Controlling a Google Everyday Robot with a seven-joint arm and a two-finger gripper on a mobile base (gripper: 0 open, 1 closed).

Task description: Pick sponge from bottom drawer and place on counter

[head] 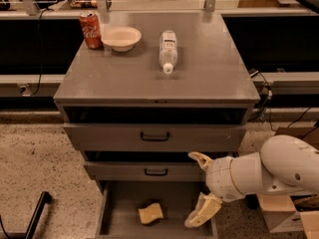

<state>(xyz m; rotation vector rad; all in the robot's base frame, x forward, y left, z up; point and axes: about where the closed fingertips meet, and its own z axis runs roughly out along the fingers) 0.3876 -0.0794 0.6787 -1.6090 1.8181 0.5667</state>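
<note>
Nearest me, the end effector (193, 190) hangs at the right side of the bottom drawer (105, 210), its two cream fingers spread wide and holding nothing. One finger dips over the drawer's right edge and the other points up past the middle drawer (155, 171). The sponge (150, 213) lies on the drawer floor to the left of the lower finger, apart from it. I judge the spread is there to straddle the sponge, so I am on the approach, with the grasp not yet made. Above, the top drawer (154, 136) sits partly open. Farthest off, the table (209, 78) carries a lying bottle (168, 50), a bowl (121, 37) and a can (90, 30), with bare surface along the front for the sponge.
</note>
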